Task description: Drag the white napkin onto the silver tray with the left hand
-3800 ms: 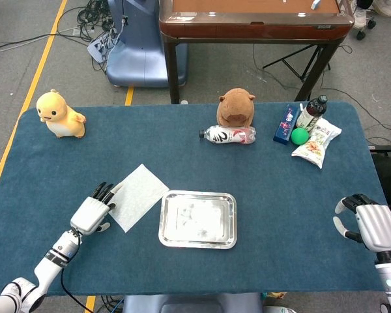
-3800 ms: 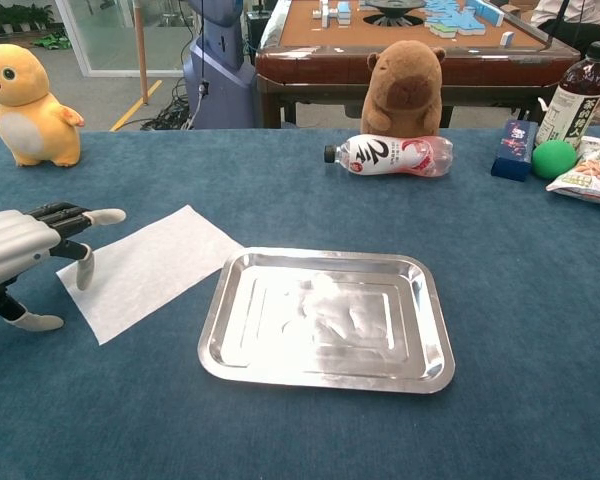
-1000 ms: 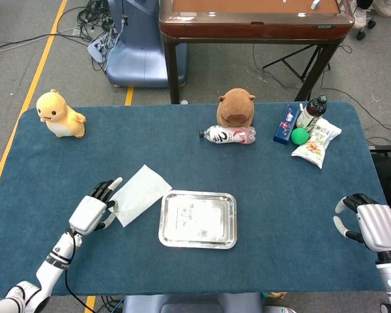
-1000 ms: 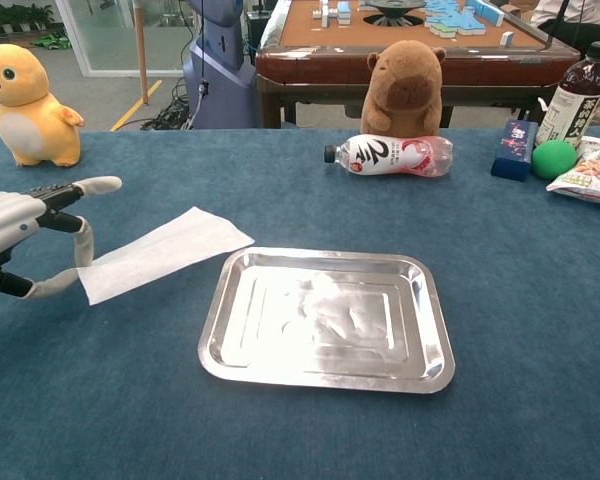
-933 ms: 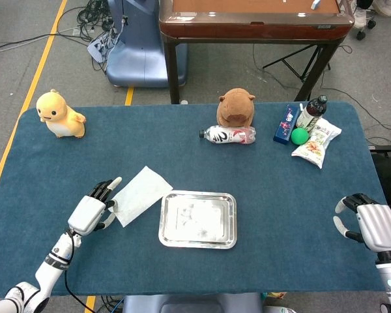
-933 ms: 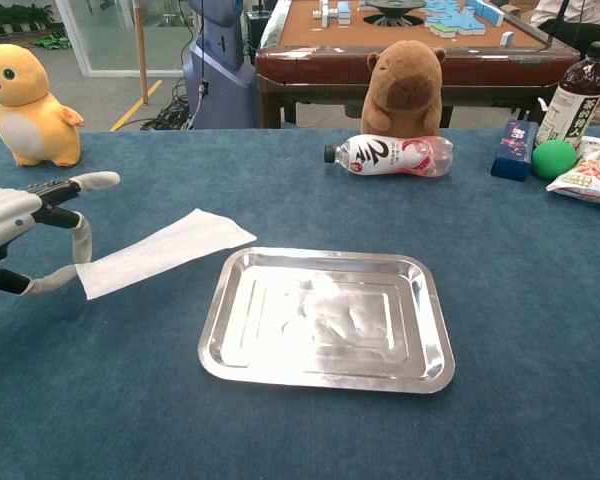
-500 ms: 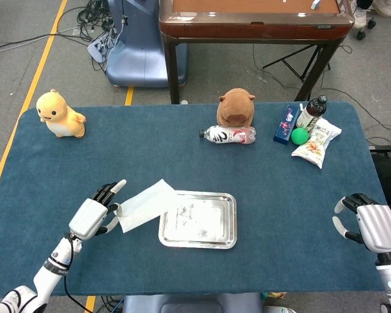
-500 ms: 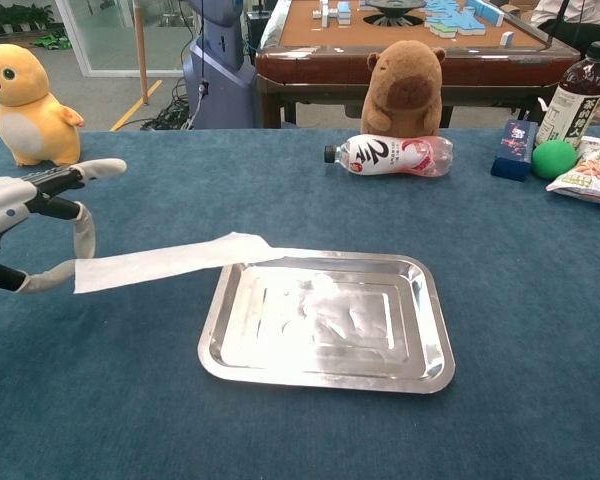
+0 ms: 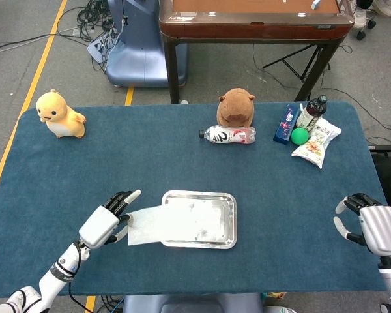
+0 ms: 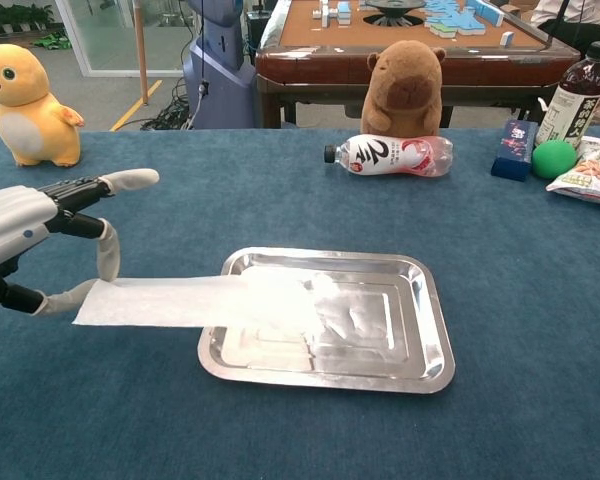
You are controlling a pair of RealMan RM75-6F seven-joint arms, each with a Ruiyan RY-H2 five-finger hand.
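Note:
My left hand [image 9: 105, 223] [image 10: 30, 235] pinches the left edge of the white napkin [image 9: 158, 223] [image 10: 195, 301] between thumb and a finger, with another finger stretched out. The napkin is lifted and stretches rightward, its far part lying over the left half of the silver tray [image 9: 216, 225] [image 10: 400, 330]. The tray sits flat on the blue table near the front centre. My right hand [image 9: 371, 225] hovers at the table's right front edge, fingers curled apart, holding nothing.
A yellow plush toy [image 9: 59, 114] [image 10: 25, 90] stands at the back left. A brown capybara plush [image 9: 236, 107], a lying bottle [image 9: 228, 135], a blue box [image 9: 286, 123], a green ball [image 9: 300, 135], a dark bottle [image 9: 311, 112] and a snack bag [image 9: 317, 142] line the back right.
My left hand has lifted the napkin's edge off the table and pulled it right and toward the front. The napkin now partly covers the tray. The right hand stayed still.

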